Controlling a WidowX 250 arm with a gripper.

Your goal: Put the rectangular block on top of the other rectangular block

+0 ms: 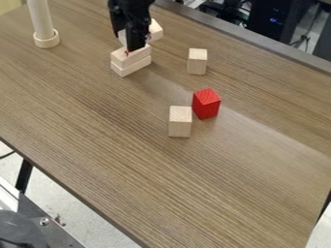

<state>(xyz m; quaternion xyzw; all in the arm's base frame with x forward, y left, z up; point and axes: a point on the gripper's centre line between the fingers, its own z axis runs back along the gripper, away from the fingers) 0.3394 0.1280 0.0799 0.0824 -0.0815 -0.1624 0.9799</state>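
Leftmost, a white cylindrical post with a round collar [45, 38] is standing near the brown wood-grain table's [97, 131] far edge. Next, two pale wooden rectangular blocks are forming a neat stack, the upper block [132, 58] lying flat on the lower block [132, 67]. Just over them, the black two-finger gripper [133, 45] is hanging down; whether its jaws are open or closed, and whether they are holding anything, I cannot tell. Partly behind it, another pale rectangular block [156, 31] is showing, and whether that one is being held or is resting on something is unclear. Farther right, a pale upright block [180, 122] is standing just beside a red wooden block [206, 103], with a second pale upright block [197, 61] standing behind them. As for progress, one rectangular block is already sitting on another; if that is the pair meant, only clearing the gripper away is remaining, but if the partly hidden block is meant, its placing is looking unfinished.
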